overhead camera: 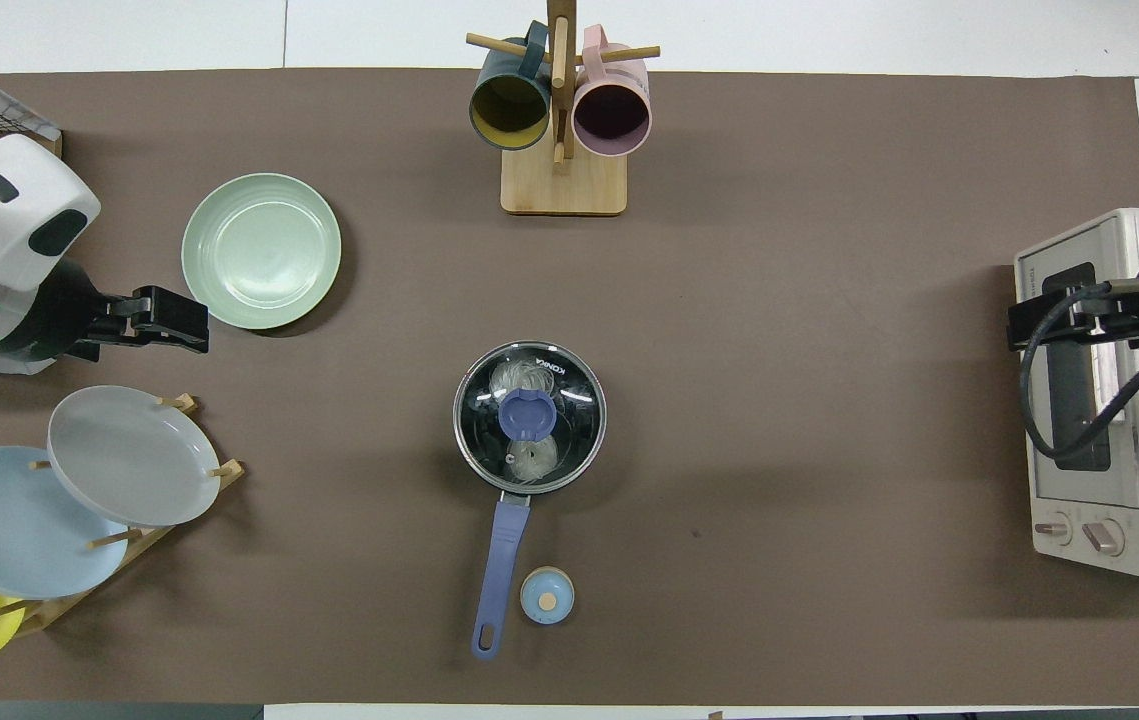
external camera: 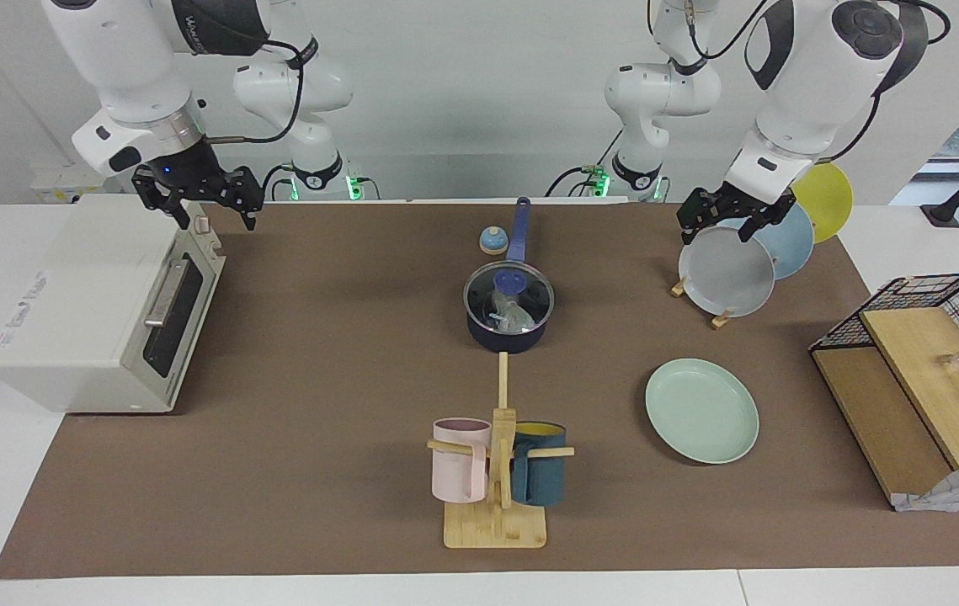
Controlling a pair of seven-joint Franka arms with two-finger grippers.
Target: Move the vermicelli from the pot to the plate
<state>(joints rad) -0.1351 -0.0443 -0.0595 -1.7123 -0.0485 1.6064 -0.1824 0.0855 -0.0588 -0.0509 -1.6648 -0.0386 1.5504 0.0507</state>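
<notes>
The pot (external camera: 506, 338) stands at the middle of the table, its long blue handle (overhead camera: 502, 560) pointing toward the robots. A glass lid with a blue knob (overhead camera: 527, 413) covers it. Two whitish vermicelli nests (overhead camera: 514, 378) show through the lid, also in the facing view (external camera: 514, 316). The mint-green plate (external camera: 702, 410) lies farther from the robots than the pot, toward the left arm's end (overhead camera: 261, 250). My left gripper (external camera: 725, 225) hangs open and empty over the plate rack (overhead camera: 169, 322). My right gripper (external camera: 214, 210) hangs open and empty over the toaster oven (overhead camera: 1049, 325).
A toaster oven (external camera: 100, 311) stands at the right arm's end. A wooden rack holds grey (external camera: 727, 273), light blue and yellow plates. A mug tree (external camera: 496, 471) carries a pink and a dark teal mug. A small blue round object (external camera: 493, 241) lies beside the pot handle. A wire basket (external camera: 934, 295) stands at the left arm's end.
</notes>
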